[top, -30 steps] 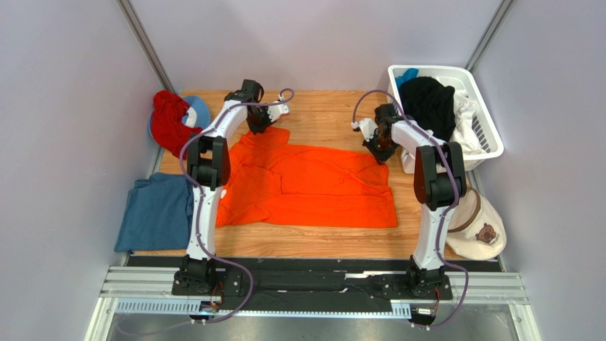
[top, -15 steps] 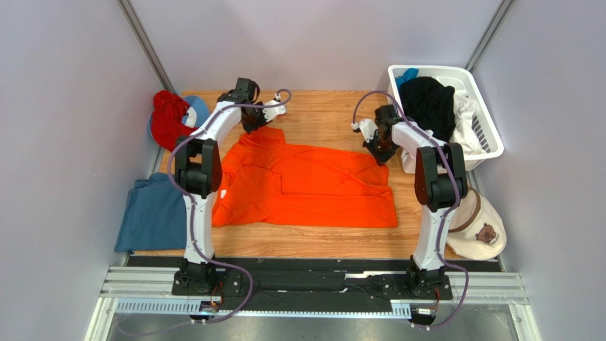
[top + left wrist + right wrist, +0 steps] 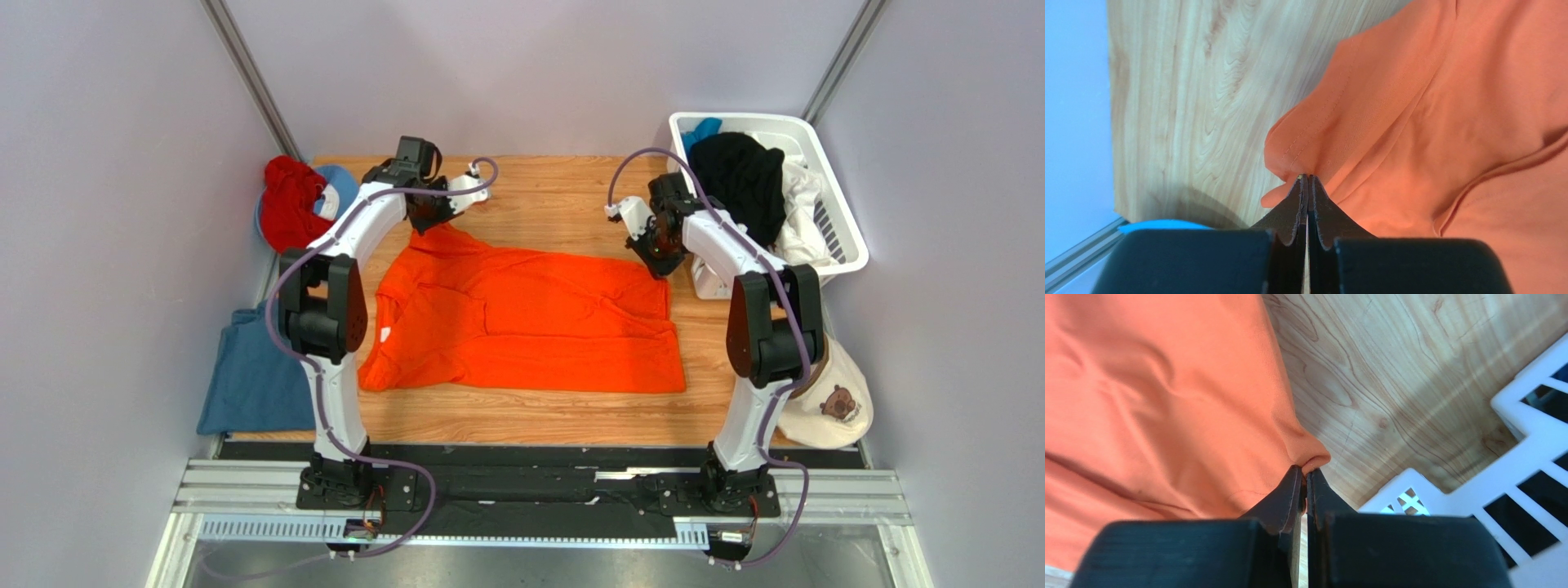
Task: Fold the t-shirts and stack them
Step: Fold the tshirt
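From above we see the whole orange t-shirt spread flat across the middle of the wooden worktop, both arms reaching to its far edge. That view cannot settle the grips themselves. The left wrist camera does: the left claw is pinched fully together on a small peak of orange hem at the shirt's far left corner, and the cloth rises in a little tent over the wood. The right wrist camera shows the right claw likewise clamped tight on a nub of orange fabric at the far right corner, just beside the foot of the white laundry basket.

Only the top view looks into that basket, which sits at the worktop's far right corner. A black t-shirt is heaped on top, white cloth spills over the near rim, and a bit of teal shows at the back.

A dusty blue t-shirt lies at the left edge, partly over the side. A red garment is bunched at the far left corner. A beige cap with a bear face overhangs the right edge. Bare wood runs behind the orange shirt between the two claws and in a strip along the near edge; the basket crowds the right side.
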`<state>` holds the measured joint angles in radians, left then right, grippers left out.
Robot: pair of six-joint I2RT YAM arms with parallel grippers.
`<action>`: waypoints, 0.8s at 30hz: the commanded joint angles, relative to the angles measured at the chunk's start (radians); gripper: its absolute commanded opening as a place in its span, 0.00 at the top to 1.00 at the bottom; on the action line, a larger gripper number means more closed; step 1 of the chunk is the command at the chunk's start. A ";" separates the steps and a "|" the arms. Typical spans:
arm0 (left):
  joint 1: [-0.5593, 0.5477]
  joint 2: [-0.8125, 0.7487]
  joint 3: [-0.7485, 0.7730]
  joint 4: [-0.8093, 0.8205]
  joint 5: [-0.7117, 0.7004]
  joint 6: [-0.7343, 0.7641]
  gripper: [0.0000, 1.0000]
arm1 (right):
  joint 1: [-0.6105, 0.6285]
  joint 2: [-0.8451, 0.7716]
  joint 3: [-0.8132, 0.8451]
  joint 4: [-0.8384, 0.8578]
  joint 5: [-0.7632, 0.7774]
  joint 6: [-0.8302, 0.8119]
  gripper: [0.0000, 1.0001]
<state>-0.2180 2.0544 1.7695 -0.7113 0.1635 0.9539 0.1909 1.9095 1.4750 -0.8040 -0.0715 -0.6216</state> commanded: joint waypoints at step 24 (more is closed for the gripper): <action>-0.038 -0.395 -0.458 0.099 -0.094 0.014 1.00 | 0.050 -0.231 -0.258 0.072 0.177 -0.072 1.00</action>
<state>-0.2481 1.7046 1.3411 -0.6430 0.0887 0.9668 0.2417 1.7092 1.2293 -0.7975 0.0368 -0.6537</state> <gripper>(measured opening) 0.008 0.044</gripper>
